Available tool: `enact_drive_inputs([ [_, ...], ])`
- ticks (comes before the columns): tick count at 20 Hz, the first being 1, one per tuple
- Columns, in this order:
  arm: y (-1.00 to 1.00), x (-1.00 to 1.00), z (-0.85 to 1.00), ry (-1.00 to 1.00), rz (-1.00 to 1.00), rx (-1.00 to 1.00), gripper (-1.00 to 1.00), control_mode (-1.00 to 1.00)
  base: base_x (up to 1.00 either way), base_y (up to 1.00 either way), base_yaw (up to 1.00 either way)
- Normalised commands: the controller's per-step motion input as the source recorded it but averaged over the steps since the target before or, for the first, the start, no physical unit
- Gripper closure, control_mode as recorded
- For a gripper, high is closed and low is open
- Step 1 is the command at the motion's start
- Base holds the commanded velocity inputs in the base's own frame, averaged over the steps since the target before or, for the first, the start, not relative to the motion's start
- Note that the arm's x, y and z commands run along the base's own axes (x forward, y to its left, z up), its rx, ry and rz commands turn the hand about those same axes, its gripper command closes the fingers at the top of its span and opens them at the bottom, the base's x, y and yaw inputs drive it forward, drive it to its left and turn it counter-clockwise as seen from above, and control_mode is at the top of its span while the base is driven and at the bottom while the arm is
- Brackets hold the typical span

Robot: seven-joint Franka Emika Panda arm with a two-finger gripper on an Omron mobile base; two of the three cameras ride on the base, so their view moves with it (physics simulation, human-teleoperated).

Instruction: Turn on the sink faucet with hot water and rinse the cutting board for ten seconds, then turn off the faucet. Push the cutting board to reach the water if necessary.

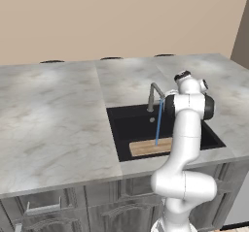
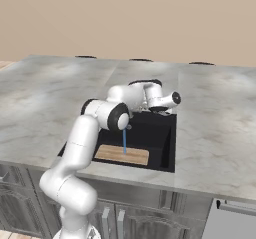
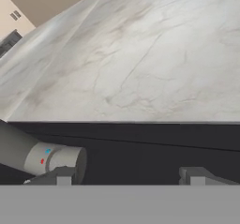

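**Water running onto the board**

Falling from the faucet (image 1: 155, 94) spout as 1 thin blue stream of water (image 1: 158, 124), straight onto the cutting board (image 1: 148, 147). Lying flat in the sink (image 1: 131, 124), along the near wall, toward the left half; dark open basin floor behind it and to its right. Gripper (image 3: 126, 177) spread open, holding nothing, 2 tips apart, with the faucet's grey handle (image 3: 51, 158) just beside 1 tip. Wide bare countertop (image 1: 48, 124) around the sink rim.
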Motion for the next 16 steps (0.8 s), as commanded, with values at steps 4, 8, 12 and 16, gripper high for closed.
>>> enact_drive_inputs([
  [4, 0.50, 0.00, 0.00, 0.00, 0.00, -0.01, -1.00, -1.00, 0.00, 0.00, 0.00],
  [8, 0.63, 0.00, -0.03, 0.00, 0.00, -0.03, -1.00, -1.00, 0.00, 0.00, 0.00],
  [12, 0.65, 0.00, -0.01, 0.00, 0.00, -0.03, -1.00, -1.00, 0.00, 0.00, 0.00],
  [16, 0.70, 0.00, -0.06, 0.00, 0.00, -0.04, -1.00, -1.00, 0.00, 0.00, 0.00],
])
